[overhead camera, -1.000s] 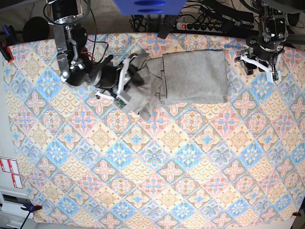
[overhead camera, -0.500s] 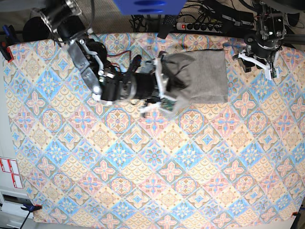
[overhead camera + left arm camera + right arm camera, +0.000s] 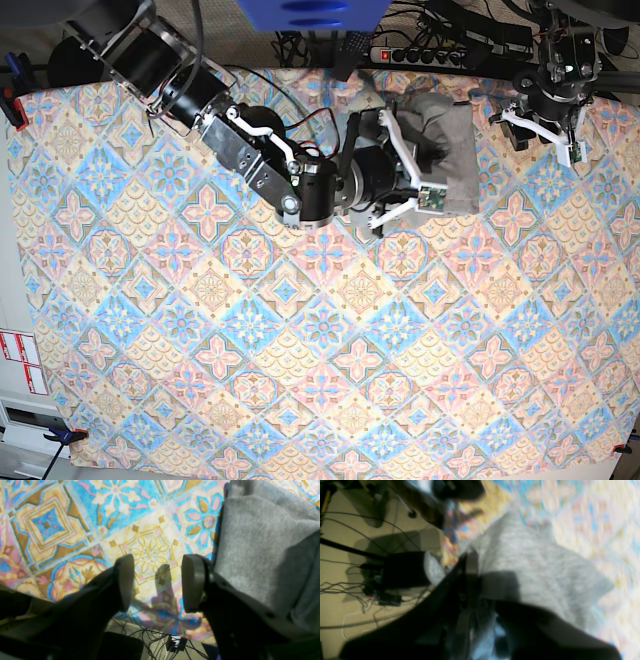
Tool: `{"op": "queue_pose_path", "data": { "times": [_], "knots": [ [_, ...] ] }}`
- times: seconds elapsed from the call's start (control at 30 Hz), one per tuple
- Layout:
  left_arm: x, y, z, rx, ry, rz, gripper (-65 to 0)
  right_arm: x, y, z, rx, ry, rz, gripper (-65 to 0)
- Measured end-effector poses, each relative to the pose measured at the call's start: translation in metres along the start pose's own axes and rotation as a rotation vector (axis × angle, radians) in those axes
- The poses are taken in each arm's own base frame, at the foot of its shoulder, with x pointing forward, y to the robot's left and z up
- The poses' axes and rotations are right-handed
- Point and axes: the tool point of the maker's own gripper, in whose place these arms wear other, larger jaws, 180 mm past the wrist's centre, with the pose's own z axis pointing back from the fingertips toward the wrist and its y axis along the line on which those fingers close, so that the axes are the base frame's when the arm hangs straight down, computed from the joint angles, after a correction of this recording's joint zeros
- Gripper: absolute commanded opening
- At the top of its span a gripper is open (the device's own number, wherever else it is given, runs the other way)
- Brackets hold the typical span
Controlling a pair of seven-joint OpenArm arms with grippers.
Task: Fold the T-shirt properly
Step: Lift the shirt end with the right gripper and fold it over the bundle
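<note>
The grey T-shirt lies as a narrow folded bundle right of centre, near the far edge of the patterned tablecloth. My right gripper reaches across from the upper left and is held high over the bundle. In the blurred right wrist view, this gripper is shut on a fold of the T-shirt, which drapes over the lower jaw. My left gripper hangs open at the far right corner, just beyond the shirt's edge. In the left wrist view its fingers stand apart over bare cloth, with the T-shirt just to their right.
A power strip and cables lie beyond the table's far edge, and a blue block sits above it. A red clamp grips the cloth at the left edge. The right arm's forearm spans the upper left.
My right arm swept rightwards across the table, carrying the shirt's left part over onto the rest. The shirt is now a much narrower bundle. The left arm stayed put.
</note>
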Motion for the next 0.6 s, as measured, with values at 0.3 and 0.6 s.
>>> {"op": "queue_pose_path", "data": {
  "times": [0.3,0.6],
  "knots": [
    [-0.001,-0.002,0.0,-0.002,0.003,-0.001,-33.7,0.017,-0.018,0.006,-0.093,-0.012,0.068,-42.2],
    [-0.006,-0.006,0.013,-0.02,0.01,-0.034,-34.8,-0.033,-0.046,0.039,-0.202,0.04,-0.032,-47.0]
  ]
}}
